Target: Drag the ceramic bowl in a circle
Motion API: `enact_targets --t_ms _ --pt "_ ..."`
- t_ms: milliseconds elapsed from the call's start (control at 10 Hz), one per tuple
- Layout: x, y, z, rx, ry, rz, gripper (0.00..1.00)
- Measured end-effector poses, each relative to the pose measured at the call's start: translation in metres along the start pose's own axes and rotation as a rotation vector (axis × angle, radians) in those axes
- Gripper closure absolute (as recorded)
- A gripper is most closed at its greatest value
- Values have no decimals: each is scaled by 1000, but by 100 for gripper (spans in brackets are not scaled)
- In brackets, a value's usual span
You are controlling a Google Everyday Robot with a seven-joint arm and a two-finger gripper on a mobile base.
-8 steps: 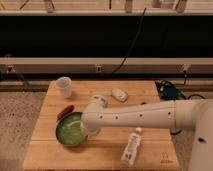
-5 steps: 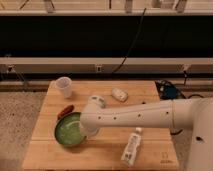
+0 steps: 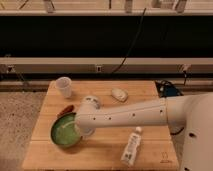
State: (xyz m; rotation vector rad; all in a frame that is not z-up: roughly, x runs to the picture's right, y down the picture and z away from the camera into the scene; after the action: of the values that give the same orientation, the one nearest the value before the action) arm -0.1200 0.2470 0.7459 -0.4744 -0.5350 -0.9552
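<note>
The ceramic bowl [image 3: 62, 132], green inside with a darker rim, sits on the wooden table [image 3: 105, 150] at its front left. My white arm reaches in from the right, and its gripper [image 3: 80, 131] is at the bowl's right rim, hidden under the wrist. The bowl's right side is covered by the arm.
A small translucent white cup [image 3: 64, 86] stands at the back left. A red object [image 3: 65, 109] lies just behind the bowl. A white computer mouse [image 3: 119, 94] lies at the back centre. A white bottle [image 3: 131, 146] lies at the front right. Dark shelving runs behind the table.
The bowl and the arm's end have shifted slightly to the left and towards the front. Nothing else has moved.
</note>
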Motion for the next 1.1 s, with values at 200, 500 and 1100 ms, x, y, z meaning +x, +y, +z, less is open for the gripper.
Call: enact_targets --t_ms 200,500,1100 --pt "1 0 0 4 3 2 100" --pt "-3 -12 2 12 5 -4 100" --pt "5 -30 3 20 14 -5 100"
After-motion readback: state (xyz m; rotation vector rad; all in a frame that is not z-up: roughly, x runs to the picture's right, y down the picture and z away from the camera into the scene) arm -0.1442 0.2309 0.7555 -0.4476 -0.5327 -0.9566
